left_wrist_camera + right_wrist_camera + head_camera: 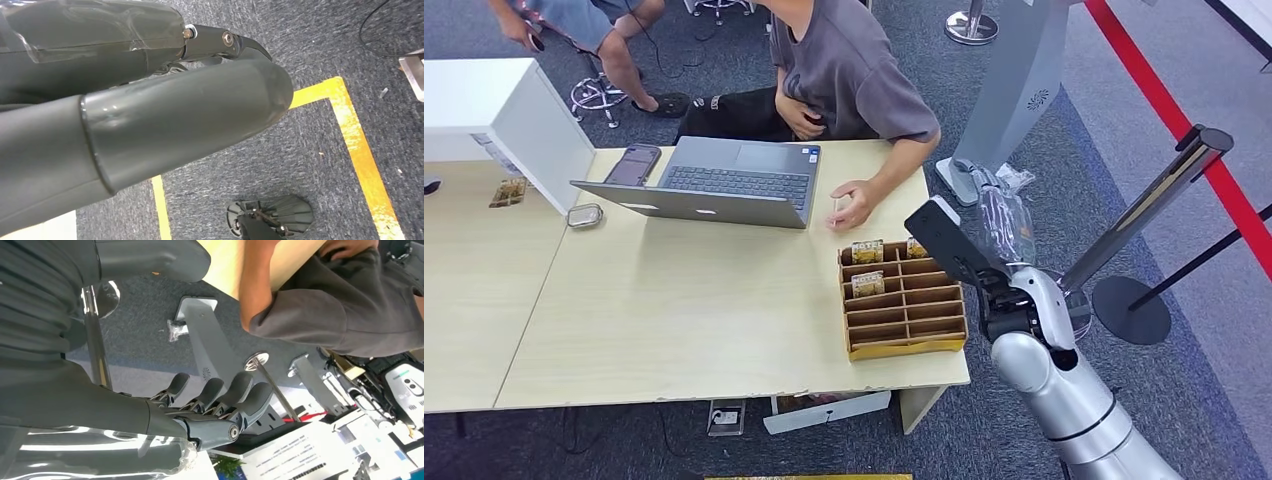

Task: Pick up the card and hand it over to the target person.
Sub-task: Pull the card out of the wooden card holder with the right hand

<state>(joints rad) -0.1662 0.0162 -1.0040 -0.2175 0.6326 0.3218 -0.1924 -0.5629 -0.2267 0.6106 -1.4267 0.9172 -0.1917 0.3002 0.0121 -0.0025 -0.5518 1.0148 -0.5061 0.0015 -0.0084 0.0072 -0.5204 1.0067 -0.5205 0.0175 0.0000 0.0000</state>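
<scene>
The right robot hand (1004,225) is raised beside the counter (684,320), fingers (235,395) loosely curled and apart, holding nothing. The left robot hand (150,125) hangs over the carpet; whether it is spread or closed I cannot tell. Just to the left of the right robot hand and lower sits the slotted wooden tray (904,305), with cards upright in three slots. For a clean pick, I would bring the fingertips down over one card's top edge, pinch, and lift straight up. Beyond, the person's hand (854,205) rests on the counter, near the tray.
</scene>
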